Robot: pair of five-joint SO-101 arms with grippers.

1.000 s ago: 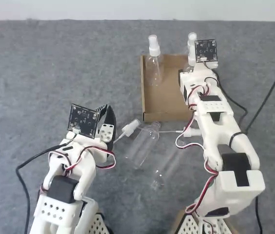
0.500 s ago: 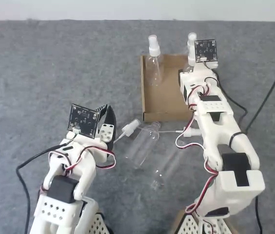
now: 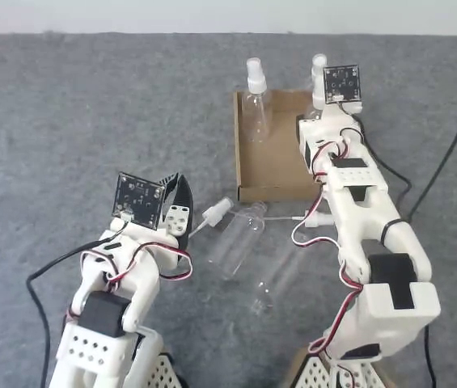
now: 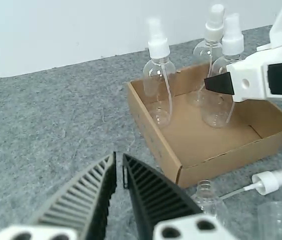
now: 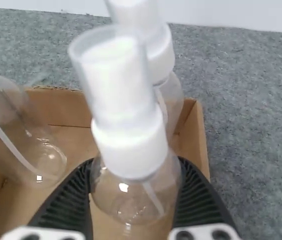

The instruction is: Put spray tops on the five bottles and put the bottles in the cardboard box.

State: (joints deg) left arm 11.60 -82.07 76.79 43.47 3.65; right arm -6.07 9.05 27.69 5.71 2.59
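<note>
- Our right pincer clasps a capped bottle standing in the box.
- Our left pincer, all but closed and empty, hovers over the tabletop near a lying bottle.

I'm working over a grey felt-like mat, fuzzy and flat, which runs to the left, right and near edges of the high view. At the far edge a plain white wall meets the mat in a straight line. The left wrist camera looks across the mat to that wall. Light is even, shadows soft and short.
</note>
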